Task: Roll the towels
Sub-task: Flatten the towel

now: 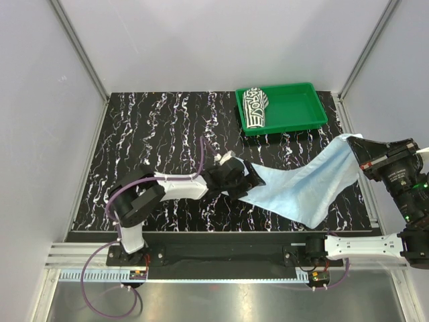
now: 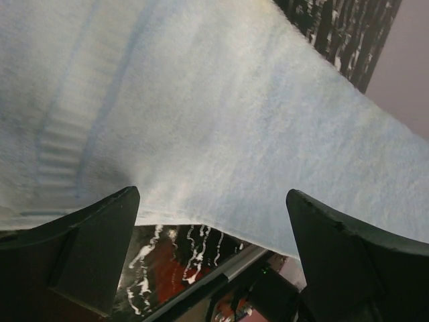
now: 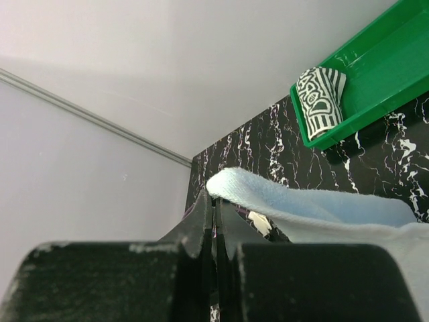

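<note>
My right jaws pinch a corner of the pale blue towel (image 1: 305, 188) above the table (image 1: 154, 134) — my left jaws are spread wide at its other end. The striped towel (image 1: 255, 107) lies rolled in the green tray (image 1: 295, 111).

White-and-black arms (image 1: 177, 186), purple cables (image 1: 83, 278)

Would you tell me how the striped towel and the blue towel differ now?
The striped towel is rolled up; the blue towel is spread open. The striped one lies in the green tray; the blue one hangs over the table, a corner pinched by the right gripper. Both are cloth.
</note>
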Controlling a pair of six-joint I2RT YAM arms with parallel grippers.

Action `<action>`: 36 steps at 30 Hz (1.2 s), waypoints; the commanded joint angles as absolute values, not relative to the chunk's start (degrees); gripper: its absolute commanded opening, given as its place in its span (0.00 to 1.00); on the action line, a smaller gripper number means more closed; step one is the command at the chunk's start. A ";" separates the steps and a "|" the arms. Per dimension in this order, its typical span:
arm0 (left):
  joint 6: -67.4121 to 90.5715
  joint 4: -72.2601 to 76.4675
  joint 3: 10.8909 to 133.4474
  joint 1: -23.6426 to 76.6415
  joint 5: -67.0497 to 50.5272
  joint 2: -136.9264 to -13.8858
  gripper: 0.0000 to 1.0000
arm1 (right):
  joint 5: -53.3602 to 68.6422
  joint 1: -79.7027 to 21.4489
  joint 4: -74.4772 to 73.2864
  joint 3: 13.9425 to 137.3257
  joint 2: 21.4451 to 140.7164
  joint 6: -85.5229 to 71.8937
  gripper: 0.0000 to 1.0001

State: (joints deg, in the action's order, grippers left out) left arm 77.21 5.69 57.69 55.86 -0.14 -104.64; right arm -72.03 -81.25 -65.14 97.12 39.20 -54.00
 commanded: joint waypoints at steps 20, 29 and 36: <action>31.57 27.68 51.85 64.60 6.78 -90.35 0.99 | -75.67 -81.30 -58.45 102.39 42.80 -44.91 0.00; 19.43 26.11 56.51 64.86 -1.58 -95.01 0.99 | -75.41 -81.21 -58.80 103.18 42.98 -44.65 0.00; 16.09 21.27 61.26 64.86 -0.63 -103.08 0.89 | -75.15 -81.30 -59.15 103.27 42.10 -44.82 0.00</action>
